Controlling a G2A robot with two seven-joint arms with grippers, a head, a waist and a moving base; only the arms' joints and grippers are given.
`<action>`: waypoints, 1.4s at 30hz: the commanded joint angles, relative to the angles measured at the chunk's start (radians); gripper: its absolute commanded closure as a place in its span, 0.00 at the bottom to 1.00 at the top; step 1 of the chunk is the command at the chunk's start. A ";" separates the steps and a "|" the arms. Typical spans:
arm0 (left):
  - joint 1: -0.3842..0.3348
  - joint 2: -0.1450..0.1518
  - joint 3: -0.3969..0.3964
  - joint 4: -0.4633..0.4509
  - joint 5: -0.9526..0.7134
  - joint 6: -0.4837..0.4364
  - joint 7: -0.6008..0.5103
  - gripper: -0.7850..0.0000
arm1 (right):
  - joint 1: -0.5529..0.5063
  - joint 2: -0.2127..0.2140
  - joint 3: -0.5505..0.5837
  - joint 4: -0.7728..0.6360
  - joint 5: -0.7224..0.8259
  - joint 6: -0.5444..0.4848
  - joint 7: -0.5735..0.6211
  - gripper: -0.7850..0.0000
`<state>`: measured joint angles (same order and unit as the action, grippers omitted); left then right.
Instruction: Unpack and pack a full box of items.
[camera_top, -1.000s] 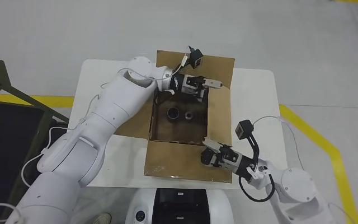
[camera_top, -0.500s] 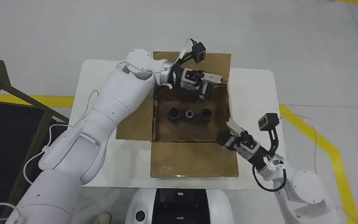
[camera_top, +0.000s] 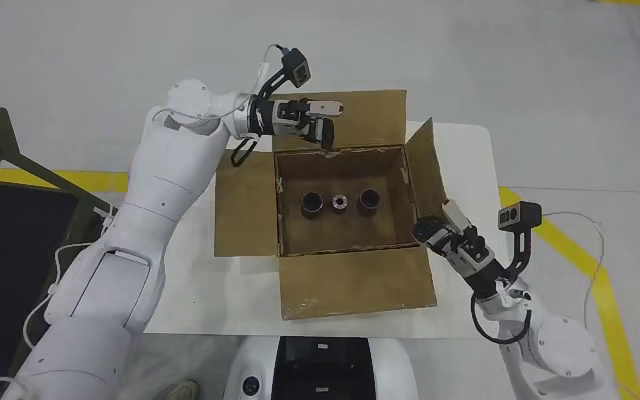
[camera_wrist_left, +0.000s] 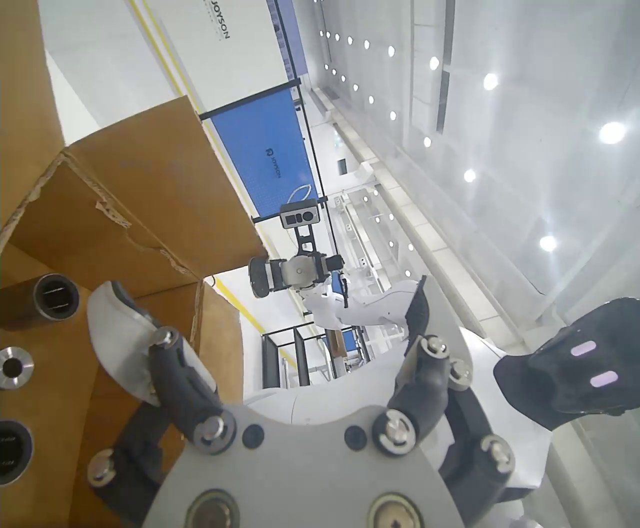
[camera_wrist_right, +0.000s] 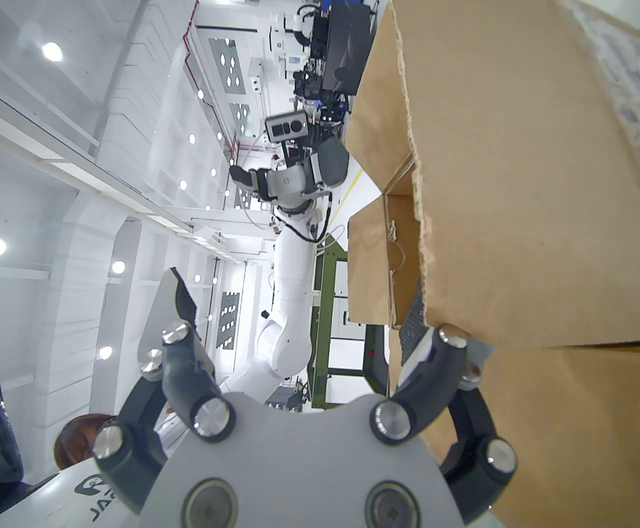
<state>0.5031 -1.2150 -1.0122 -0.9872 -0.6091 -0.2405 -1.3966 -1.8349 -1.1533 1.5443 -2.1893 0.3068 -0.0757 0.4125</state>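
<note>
An open cardboard box (camera_top: 345, 270) stands mid-table with its flaps spread. Three dark cylinders lie in a row on its floor: one (camera_top: 313, 204), a smaller silver-faced one (camera_top: 341, 202), and another (camera_top: 370, 199). They also show beside my left gripper (camera_wrist_left: 270, 320), as two dark cylinders (camera_wrist_left: 55, 297) and the silver-faced one (camera_wrist_left: 15, 367). My left gripper (camera_top: 333, 109) hovers open over the far flap (camera_top: 375, 115), holding nothing. My right gripper (camera_top: 427, 232) is open at the box's right side, below the raised right flap (camera_top: 428, 165). One of its fingers (camera_wrist_right: 415, 325) sits against that flap's edge (camera_wrist_right: 500, 200).
The white table (camera_top: 185, 300) has bare strips on the left and right of the box. The left flap (camera_top: 245, 210) sticks out above the table. Yellow floor tape (camera_top: 560, 235) runs past the table's right side.
The left gripper drew back from above the box interior to the far flap. The right gripper swung from the near flap to the right side. The right flap now stands open, showing three cylinders.
</note>
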 joint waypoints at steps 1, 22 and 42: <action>0.029 0.019 -0.045 -0.039 0.023 0.015 0.004 0.00 | -0.002 0.000 0.009 0.011 -0.022 -0.010 -0.019 0.00; 0.302 0.138 -0.367 -0.390 0.117 0.171 0.021 0.00 | 0.087 -0.005 0.026 0.234 -0.156 -0.022 -0.105 0.00; 0.103 0.175 -0.357 -0.011 0.100 0.217 -0.139 0.00 | 0.109 -0.012 -0.071 0.312 -0.167 0.025 -0.046 0.00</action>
<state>0.6100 -1.0413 -1.3717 -1.0050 -0.5056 -0.0210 -1.5359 -1.7253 -1.1649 1.4787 -1.8781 0.1319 -0.0505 0.3649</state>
